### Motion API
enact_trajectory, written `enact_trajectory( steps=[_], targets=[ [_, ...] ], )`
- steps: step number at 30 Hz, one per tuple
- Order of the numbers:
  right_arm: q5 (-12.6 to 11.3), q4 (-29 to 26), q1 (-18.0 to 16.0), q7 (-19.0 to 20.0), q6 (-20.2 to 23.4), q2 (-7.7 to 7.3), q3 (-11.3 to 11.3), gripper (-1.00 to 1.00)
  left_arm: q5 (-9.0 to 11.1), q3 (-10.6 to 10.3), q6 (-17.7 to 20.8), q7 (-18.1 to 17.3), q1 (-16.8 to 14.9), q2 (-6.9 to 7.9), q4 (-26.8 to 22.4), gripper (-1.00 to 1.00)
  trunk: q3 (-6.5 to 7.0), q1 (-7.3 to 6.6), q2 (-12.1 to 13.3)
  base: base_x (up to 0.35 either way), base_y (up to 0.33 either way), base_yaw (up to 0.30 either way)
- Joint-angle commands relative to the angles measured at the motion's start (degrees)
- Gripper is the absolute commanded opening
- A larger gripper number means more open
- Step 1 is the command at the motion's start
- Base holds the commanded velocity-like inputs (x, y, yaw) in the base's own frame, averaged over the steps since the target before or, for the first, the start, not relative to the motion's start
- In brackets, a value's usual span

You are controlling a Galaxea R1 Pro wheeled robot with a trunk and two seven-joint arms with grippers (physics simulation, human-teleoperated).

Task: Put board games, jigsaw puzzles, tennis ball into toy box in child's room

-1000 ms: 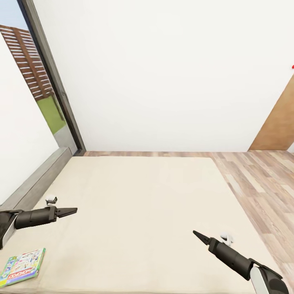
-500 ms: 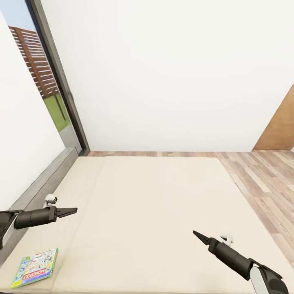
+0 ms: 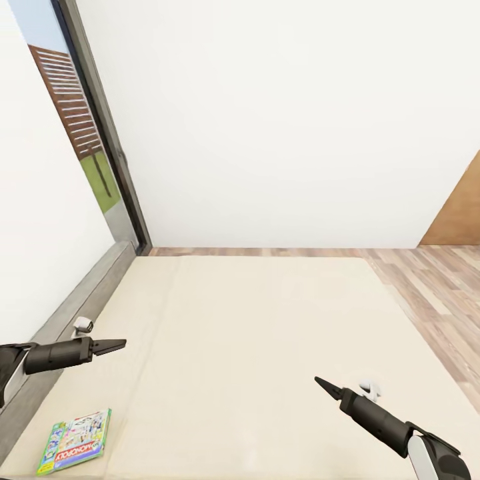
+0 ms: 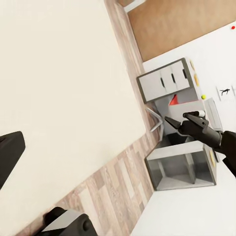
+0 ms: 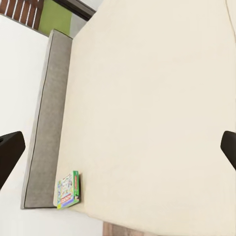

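Head camera stands at the long side of the bed (image 3: 267, 347), high, facing down across the mattress toward the far white wall. Left wrist camera looks across the bed toward the table (image 4: 169, 91). Right wrist camera looks the opposite way, to the Monopoly box (image 5: 68, 189). All three share the mattress

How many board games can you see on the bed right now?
1. A Monopoly board game lies flat near the corner of the bed, close to the grey frame edge, on the left gripper side. A second could lie outside the camera's view.
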Motion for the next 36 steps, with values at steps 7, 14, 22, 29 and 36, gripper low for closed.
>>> enact_trajectory(
  steps=[7,14,22,29,36],
  targets=[
    [-0.2,0.0,0.0,0.1,0.4,0.01,-0.1,1.0,0.0,0.0,0.6,-0.2,0.0,-0.02,0.0,1.0,-0.11,0.04,-0.1,0.027,0.026,0.0],
    [-0.2,0.1,0.0,0.0,0.4,0.01,-0.1,1.0,0.0,0.0,0.6,-0.2,0.0,0.0,0.0,1.0,-0.11,0.04,-0.1,0.028,0.023,0.0],
    [-0.2,0.1,0.0,0.0,0.4,0.01,-0.1,1.0,0.0,0.0,0.6,-0.2,0.0,0.02,0.0,1.0,-0.11,0.04,-0.1,0.071,0.064,0.0],
    [-0.2,0.1,0.0,0.0,0.4,0.01,0.0,1.0,0.0,0.0,0.6,-0.2,0.0,-0.01,0.0,1.0,-0.11,0.04,-0.1,0.009,0.082,0.0],
    [-0.2,0.1,0.0,0.0,0.3,0.01,0.0,1.0,0.0,0.0,0.6,-0.2,0.0,-0.03,0.0,1.0,-0.11,0.04,-0.1,0.001,0.157,0.0]
  ],
)
